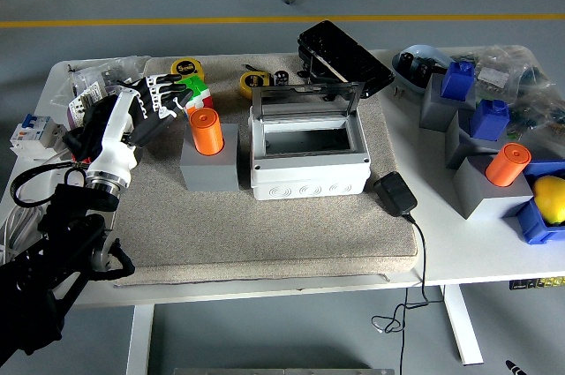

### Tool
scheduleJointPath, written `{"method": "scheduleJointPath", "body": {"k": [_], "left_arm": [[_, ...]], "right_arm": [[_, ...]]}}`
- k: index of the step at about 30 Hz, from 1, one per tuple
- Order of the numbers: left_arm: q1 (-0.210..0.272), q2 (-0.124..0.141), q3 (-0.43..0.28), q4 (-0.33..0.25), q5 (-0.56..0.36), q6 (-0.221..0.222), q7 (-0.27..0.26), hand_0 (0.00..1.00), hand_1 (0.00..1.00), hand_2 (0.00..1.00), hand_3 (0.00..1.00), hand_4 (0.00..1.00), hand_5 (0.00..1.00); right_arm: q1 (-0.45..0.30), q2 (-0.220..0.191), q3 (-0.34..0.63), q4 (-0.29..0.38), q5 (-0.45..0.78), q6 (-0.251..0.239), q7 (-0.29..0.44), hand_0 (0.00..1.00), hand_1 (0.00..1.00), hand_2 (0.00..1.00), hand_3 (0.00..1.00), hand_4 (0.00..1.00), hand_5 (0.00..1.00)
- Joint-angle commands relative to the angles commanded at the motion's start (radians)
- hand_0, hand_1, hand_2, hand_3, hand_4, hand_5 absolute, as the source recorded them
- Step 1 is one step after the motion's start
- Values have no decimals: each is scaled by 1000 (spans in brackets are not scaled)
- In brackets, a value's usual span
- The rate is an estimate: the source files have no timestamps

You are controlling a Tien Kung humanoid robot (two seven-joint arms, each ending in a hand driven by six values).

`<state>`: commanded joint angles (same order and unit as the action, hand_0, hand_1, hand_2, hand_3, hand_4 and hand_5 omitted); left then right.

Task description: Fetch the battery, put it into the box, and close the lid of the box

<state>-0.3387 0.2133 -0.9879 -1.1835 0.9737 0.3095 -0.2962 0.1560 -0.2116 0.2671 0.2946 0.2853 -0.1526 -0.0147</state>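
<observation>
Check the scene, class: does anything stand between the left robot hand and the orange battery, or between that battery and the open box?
Nothing visible does. The left robot hand is just left of the orange battery standing on a grey block. The white box sits right beside it, lid raised.

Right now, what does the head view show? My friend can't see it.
The robot's left hand, fingers spread, reaches toward an orange cylinder battery standing on a grey block. Beside it on the beige mat sits a white plastic box, its clear lid raised open.
</observation>
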Motion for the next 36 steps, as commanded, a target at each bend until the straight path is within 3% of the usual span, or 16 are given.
{"method": "scheduleJointPath", "body": {"k": [10, 18, 36], "left_arm": [[-41, -39, 45, 50, -14, 5, -6, 706, 685, 650, 652, 998, 461], [-69, -54, 91, 80, -29, -10, 12, 702, 680, 645, 645, 998, 442], [-129, -91, 133, 165, -70, -18, 0, 643, 622, 597, 601, 998, 424]], "right_arm": [[3, 0, 0, 0, 3, 1, -2, 722, 714, 703, 635, 998, 524], [3, 1, -1, 0, 4, 1, -2, 724, 715, 703, 635, 998, 525], [6, 0, -4, 1, 9, -1, 4, 723, 713, 703, 636, 998, 524]]}}
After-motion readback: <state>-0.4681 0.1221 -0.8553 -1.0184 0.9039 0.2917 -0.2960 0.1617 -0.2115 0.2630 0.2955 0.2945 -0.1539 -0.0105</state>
